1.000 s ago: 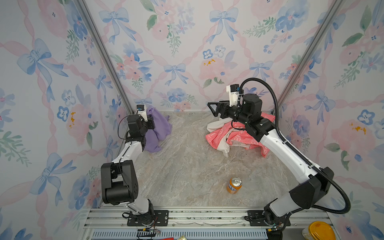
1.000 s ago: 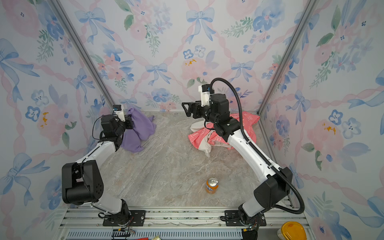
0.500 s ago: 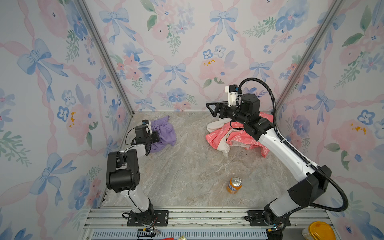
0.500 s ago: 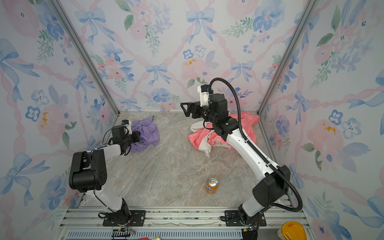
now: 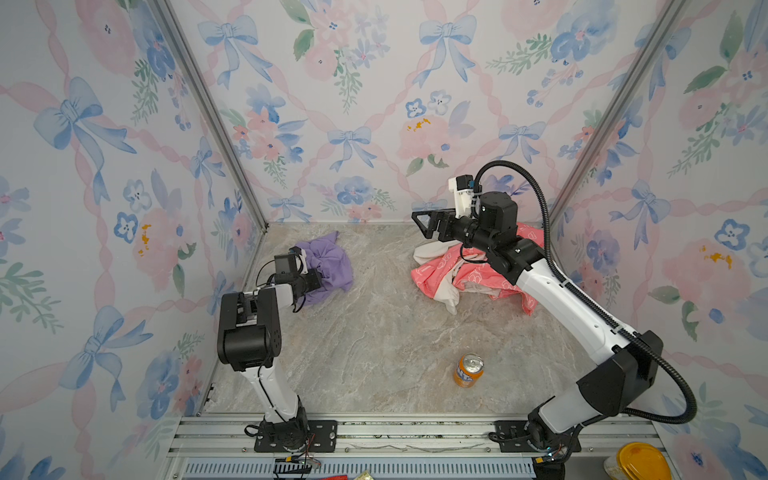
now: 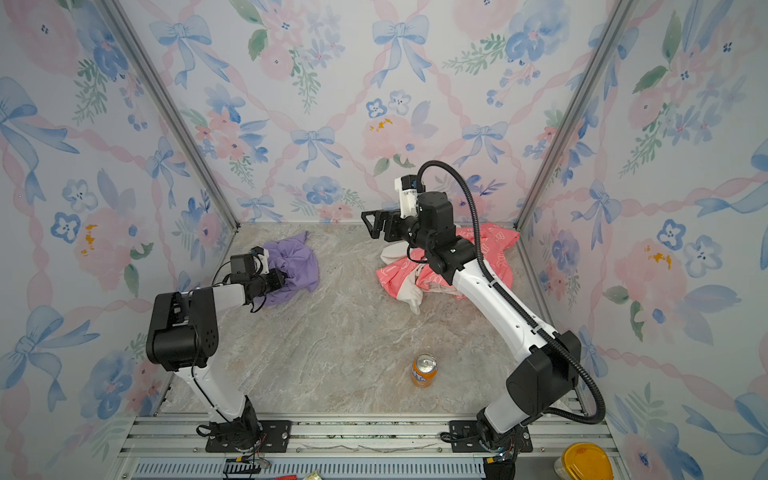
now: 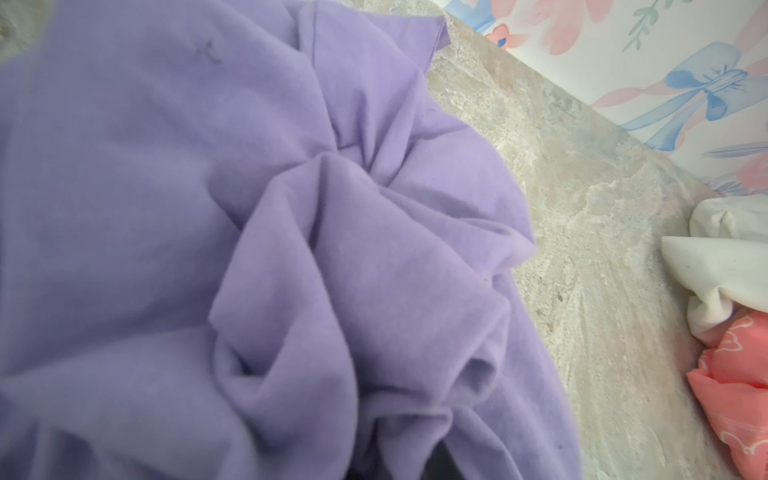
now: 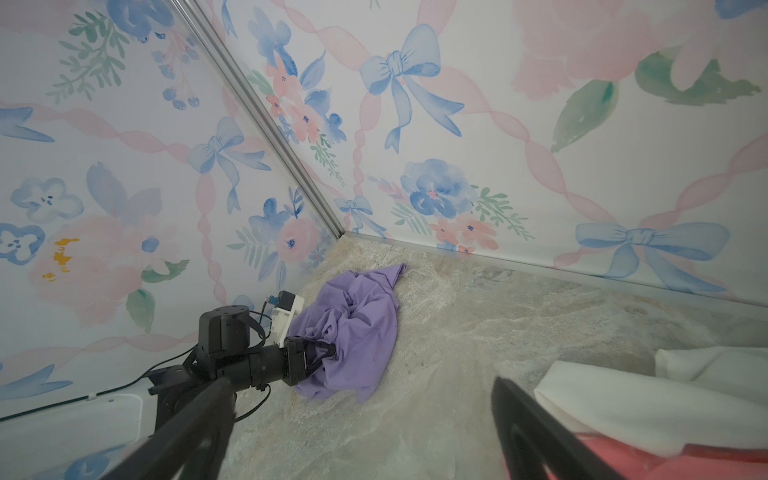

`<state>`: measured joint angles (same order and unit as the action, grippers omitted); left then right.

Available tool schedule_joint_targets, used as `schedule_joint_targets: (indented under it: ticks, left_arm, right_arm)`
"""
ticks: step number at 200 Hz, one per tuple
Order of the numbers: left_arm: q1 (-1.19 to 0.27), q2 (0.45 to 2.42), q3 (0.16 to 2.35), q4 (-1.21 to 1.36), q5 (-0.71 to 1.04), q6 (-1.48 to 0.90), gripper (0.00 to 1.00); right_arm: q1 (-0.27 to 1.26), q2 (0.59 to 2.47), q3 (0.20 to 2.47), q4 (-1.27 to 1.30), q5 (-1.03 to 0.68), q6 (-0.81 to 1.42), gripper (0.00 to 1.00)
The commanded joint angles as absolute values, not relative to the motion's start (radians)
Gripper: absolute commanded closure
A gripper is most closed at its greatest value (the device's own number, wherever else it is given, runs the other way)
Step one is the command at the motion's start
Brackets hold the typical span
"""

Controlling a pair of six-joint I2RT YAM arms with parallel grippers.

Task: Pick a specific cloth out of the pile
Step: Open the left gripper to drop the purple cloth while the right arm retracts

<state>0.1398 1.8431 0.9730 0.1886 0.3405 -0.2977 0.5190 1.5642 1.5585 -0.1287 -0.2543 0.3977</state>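
Observation:
The lavender cloth (image 5: pixel 332 266) (image 6: pixel 297 264) lies crumpled on the marble table near the back left corner, apart from the pile. My left gripper (image 5: pixel 322 276) (image 6: pixel 284 278) (image 8: pixel 328 351) lies low with its fingers buried in the cloth's near folds. The fabric (image 7: pixel 291 208) fills the left wrist view and hides the jaws. The pile (image 5: pixel 440 274) (image 6: pixel 399 274), coral-pink cloth over cream-white, sits at the back right. My right gripper (image 5: pixel 419 226) (image 8: pixel 361 384) hovers open and empty above the pile's left edge, pointing left.
An orange soda can (image 5: pixel 468 370) (image 6: pixel 424 370) stands upright at the front centre. A yellow-lidded container (image 5: pixel 636 461) sits outside the front right corner. Floral walls close in the left, back and right sides. Bare marble lies between cloth and pile.
My left arm has come down from a raised pose to the table, and the lavender cloth that hung from it now lies crumpled on the surface. The right arm has barely shifted.

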Motion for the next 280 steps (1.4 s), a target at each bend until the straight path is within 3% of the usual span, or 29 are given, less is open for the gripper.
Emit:
schedule_joint_targets:
  ticks: [1,33,58,139,213,280]
  left_arm:
    - [0.134,1.766,0.994,0.161,0.354,-0.265,0.6]
    - [0.135,1.605,0.953,0.229,0.295,-0.242,0.33]
    - [0.133,1.454,0.844,0.357,0.218,-0.253,0.02]
    - [0.109,1.158,0.489,0.673,-0.034,-0.197,0.02]
    - [0.114,1.259,0.267,0.943,-0.13,-0.191,0.02]
    - [0.119,1.338,0.208,1.065,-0.116,-0.166,0.02]
  right_arm:
    - [0.523,1.509,1.522,-0.147,-0.237,0.377,0.0]
    - [0.51,1.464,1.471,-0.135,-0.197,0.35,0.03]
    - [0.485,1.407,1.418,-0.136,-0.151,0.319,0.03]
    - [0.296,1.138,1.037,-0.134,0.117,0.194,0.03]
    - [0.13,1.07,0.633,0.126,0.307,0.04,0.03]
    - [0.05,1.239,0.478,0.439,0.255,0.001,0.03]
